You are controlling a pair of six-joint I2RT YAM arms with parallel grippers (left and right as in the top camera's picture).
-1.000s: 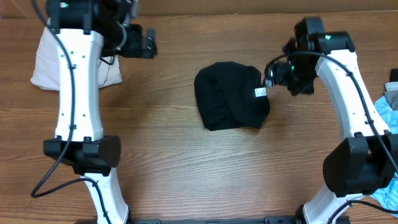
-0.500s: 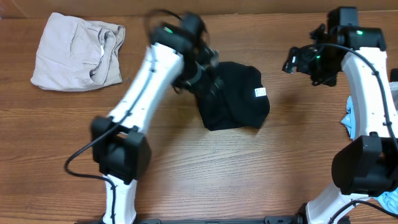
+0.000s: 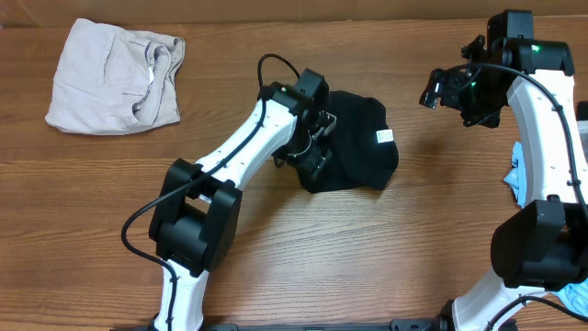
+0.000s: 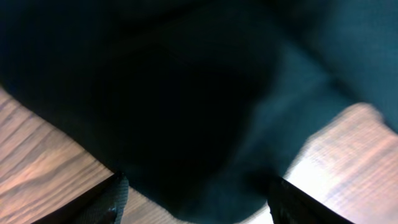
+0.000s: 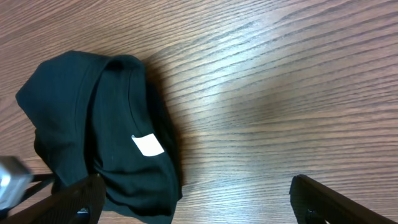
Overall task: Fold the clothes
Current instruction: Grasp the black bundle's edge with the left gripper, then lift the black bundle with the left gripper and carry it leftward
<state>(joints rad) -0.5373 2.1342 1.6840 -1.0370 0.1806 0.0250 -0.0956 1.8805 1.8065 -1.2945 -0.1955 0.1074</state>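
Note:
A bunched black garment (image 3: 354, 147) with a small white label (image 3: 385, 137) lies at the table's middle. It also shows in the right wrist view (image 5: 106, 130) and fills the left wrist view (image 4: 186, 93). My left gripper (image 3: 317, 147) is low over the garment's left edge, its fingers open with black fabric between them. My right gripper (image 3: 441, 90) is open and empty, raised to the right of the garment. An off-white garment (image 3: 115, 74) lies folded at the back left. A light-blue garment (image 3: 516, 175) shows at the right edge.
The wooden table (image 3: 276, 248) stretches bare in front of the black garment. A cable (image 3: 276, 62) loops off my left arm above the garment. Light-blue fabric (image 3: 577, 296) also shows at the bottom right corner.
My left arm swung from the off-white garment at the back left across to the black garment and came down onto its left edge. My right gripper drew back to the right and away from the label.

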